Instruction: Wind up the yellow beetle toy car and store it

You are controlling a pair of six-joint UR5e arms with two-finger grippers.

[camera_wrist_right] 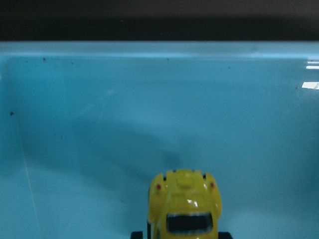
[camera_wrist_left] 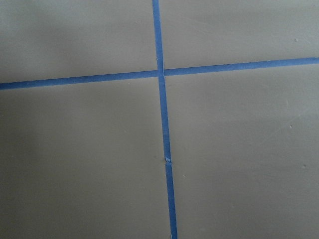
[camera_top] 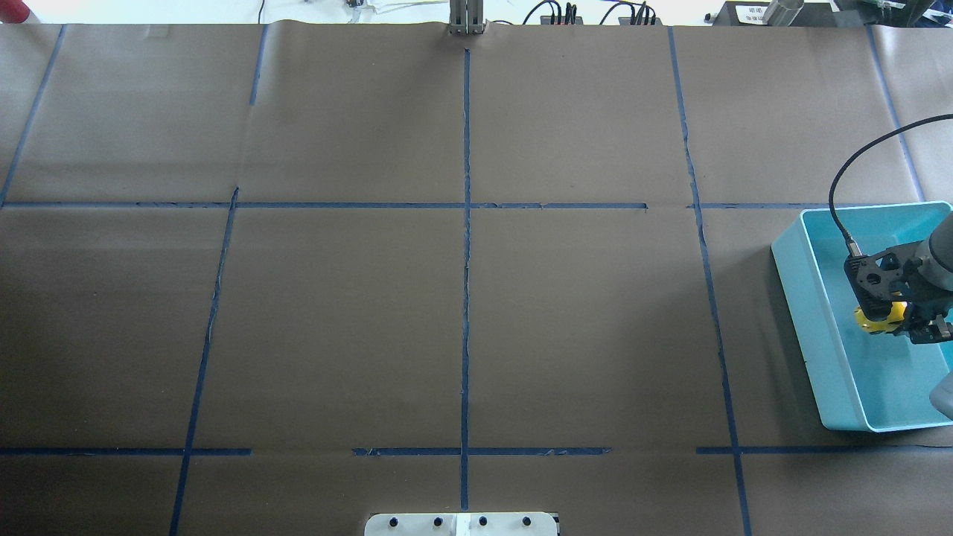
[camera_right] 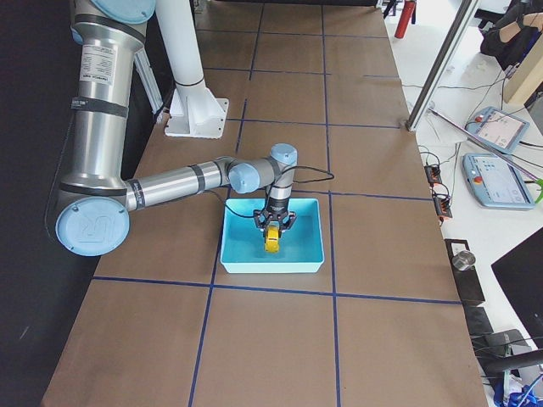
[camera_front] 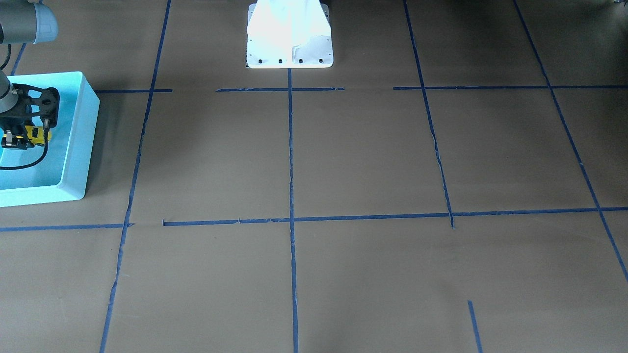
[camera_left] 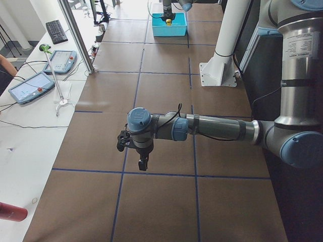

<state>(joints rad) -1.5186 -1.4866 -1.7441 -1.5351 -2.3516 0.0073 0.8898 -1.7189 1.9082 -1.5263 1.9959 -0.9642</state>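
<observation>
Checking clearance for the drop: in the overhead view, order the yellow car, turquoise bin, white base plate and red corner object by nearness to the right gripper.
1. yellow car, between the fingers of the opening right gripper.
2. turquoise bin, beneath and around it.
3. white base plate, bottom centre.
4. red object, far top-left corner.

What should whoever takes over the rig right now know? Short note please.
Right gripper: opening around the car, low inside the bin. Whether the wheels touch the bin floor is unclear.
Left gripper: hangs over the bare table, far from the bin, with nothing seen in it. Open or shut cannot be told.
Done: car brought into the bin. Whether it was wound up does not show.
Left: finish opening the right gripper to release the car, then lift that arm clear of the bin.
</observation>
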